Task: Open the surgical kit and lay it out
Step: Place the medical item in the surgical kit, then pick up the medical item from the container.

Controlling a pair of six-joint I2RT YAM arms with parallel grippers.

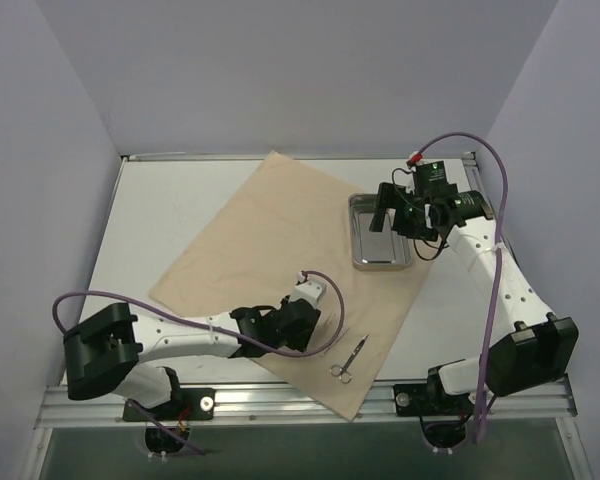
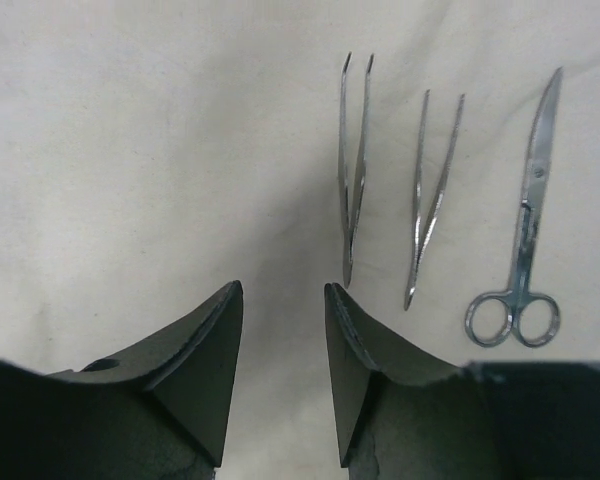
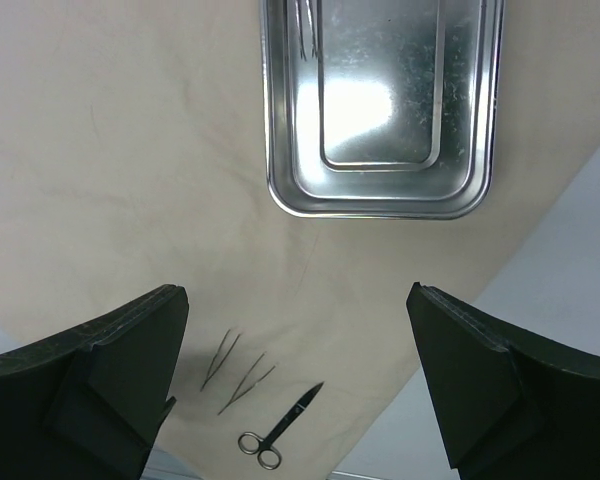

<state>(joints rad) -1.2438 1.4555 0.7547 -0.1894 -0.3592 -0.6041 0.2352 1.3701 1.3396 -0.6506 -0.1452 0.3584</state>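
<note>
Surgical kit (image 1: 280, 250): one tray (image 3: 375, 203); on one sheet (image 1: 230, 240), two tweezers (image 2: 355, 160) (image 2: 432, 190), one scissors (image 2: 528, 220)

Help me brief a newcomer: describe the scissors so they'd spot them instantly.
Find the tan wrap sheet spread on the white table. Near the sheet's front corner lie three thin metal tools. The scissors alone have finger rings; the others are plain tweezers.

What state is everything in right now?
Wrap: unfolded, lying flat.
Tray: upright, on the wrap.
Tweezers: two pairs, side by side on the wrap.
Scissors: closed, beside them.
Left gripper: open, empty.
Right gripper: wide open, empty.
</note>
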